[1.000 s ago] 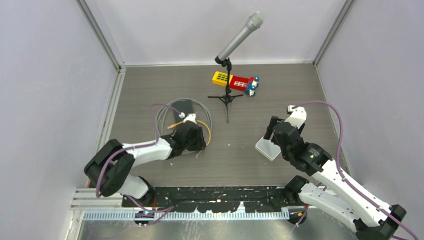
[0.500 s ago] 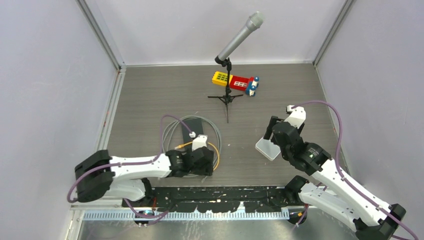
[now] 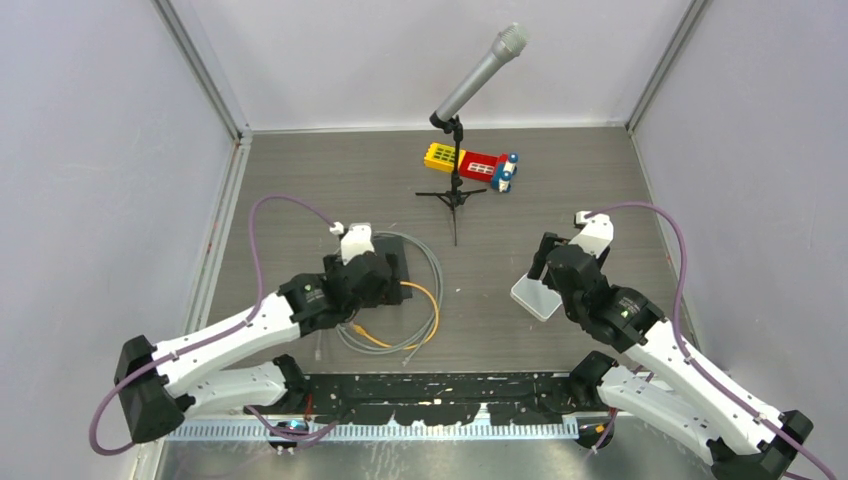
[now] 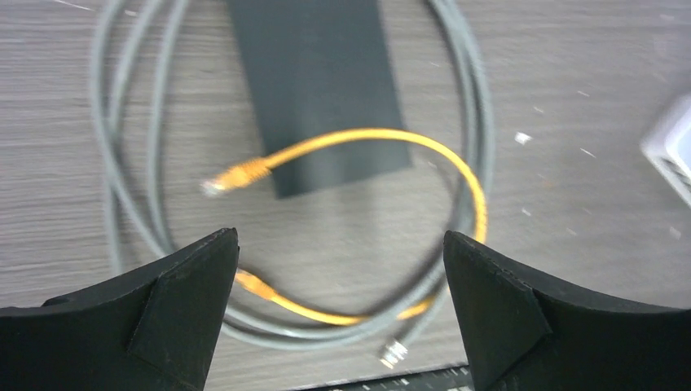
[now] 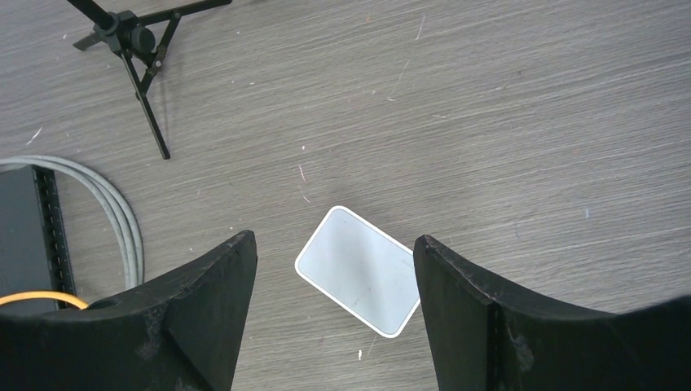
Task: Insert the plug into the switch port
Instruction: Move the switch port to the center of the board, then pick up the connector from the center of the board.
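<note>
Grey wood-grain tabletop [image 3: 560, 190], pale walls around. My left arm reaches forward with the left pincer [image 4: 338, 243] spread wide and empty. Below it lie one orange cable [image 4: 383, 134] with two plugs [image 4: 216, 186], one flat black box [image 4: 326, 90] and one grey cable loop [image 4: 481, 122]. My right arm is bent and the right pincer [image 5: 332, 244], spread too, hangs over one white rounded box [image 5: 358, 281].

A grey wood-grain table [image 3: 300, 180] carries a flat black rectangular box [image 4: 322, 90] ringed by a coiled grey cable [image 4: 481, 106]. A thin orange plug-ended cable [image 4: 383, 136] crosses the box. Well apart lie a white rounded-corner box [image 5: 358, 270], a black tripod microphone stand [image 3: 455, 195] and a red-and-yellow toy block [image 3: 470, 163].
</note>
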